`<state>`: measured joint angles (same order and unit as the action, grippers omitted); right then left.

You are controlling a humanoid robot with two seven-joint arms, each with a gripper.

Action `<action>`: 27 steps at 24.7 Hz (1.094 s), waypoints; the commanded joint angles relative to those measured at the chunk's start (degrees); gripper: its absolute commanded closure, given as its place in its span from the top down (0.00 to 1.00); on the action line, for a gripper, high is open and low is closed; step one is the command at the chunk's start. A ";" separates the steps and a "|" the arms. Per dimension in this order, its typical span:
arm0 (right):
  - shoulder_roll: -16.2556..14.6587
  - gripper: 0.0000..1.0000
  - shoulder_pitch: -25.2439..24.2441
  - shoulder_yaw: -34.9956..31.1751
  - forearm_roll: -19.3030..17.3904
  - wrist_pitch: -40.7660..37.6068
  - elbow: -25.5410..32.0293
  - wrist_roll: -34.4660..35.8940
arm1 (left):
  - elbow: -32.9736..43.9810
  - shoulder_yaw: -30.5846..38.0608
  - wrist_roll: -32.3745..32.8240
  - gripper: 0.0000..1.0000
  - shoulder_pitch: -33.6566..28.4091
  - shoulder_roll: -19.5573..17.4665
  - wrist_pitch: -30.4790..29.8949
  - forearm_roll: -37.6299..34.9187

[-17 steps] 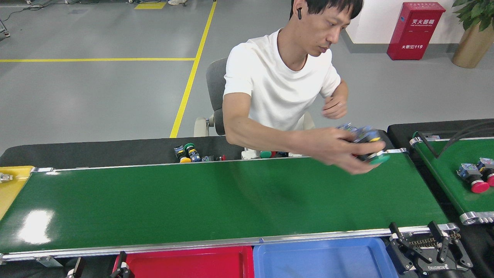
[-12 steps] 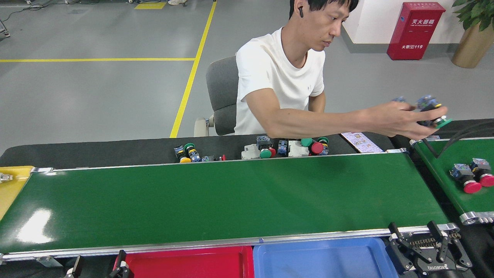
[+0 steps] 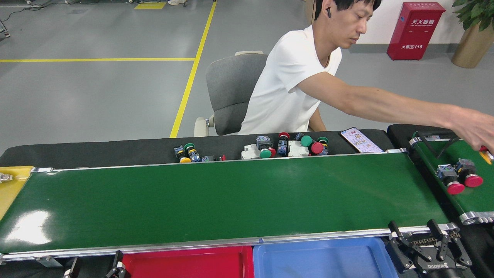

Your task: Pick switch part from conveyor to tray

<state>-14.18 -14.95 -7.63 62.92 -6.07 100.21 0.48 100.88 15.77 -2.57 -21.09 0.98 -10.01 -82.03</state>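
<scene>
The conveyor [image 3: 216,200] runs across the middle of the frame, its belt bare. Below it at the bottom edge sits the red tray [image 3: 189,264], with a blue bin [image 3: 320,258] just to its right and a yellow bin [image 3: 11,187] at the far left. The right gripper [image 3: 422,247], at lower right, has its black fingers spread apart and holds nothing. The left gripper [image 3: 94,268] shows only as two dark finger tips at the bottom edge, left of the tray; they stand apart with nothing between them. Two red-capped switch parts [image 3: 459,179] lie on the narrow belt [image 3: 469,197] at the right edge. More switches [image 3: 285,146] sit in a cluster behind the conveyor, beside a phone [image 3: 361,141]. A person [image 3: 297,88] in a white shirt reaches a hand [image 3: 476,133] over the narrow belt.
</scene>
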 commanded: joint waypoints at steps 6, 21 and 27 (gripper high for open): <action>-0.05 0.99 0.71 -0.45 -0.16 -1.84 -0.28 0.49 | 0.64 0.14 -1.03 1.00 0.26 -0.71 -0.01 -0.85; 2.14 0.98 22.25 8.86 2.82 11.16 -22.43 -6.81 | 0.81 0.67 -1.03 1.00 0.96 -1.24 -3.78 -0.50; 2.50 0.86 29.89 14.57 2.82 14.85 -31.13 -6.72 | 0.81 0.58 -1.03 1.00 1.14 -1.15 -3.78 -0.50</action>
<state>-11.60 13.38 6.32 65.67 7.92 69.44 -6.32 100.90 16.12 -3.15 -20.30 0.16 -13.55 -82.68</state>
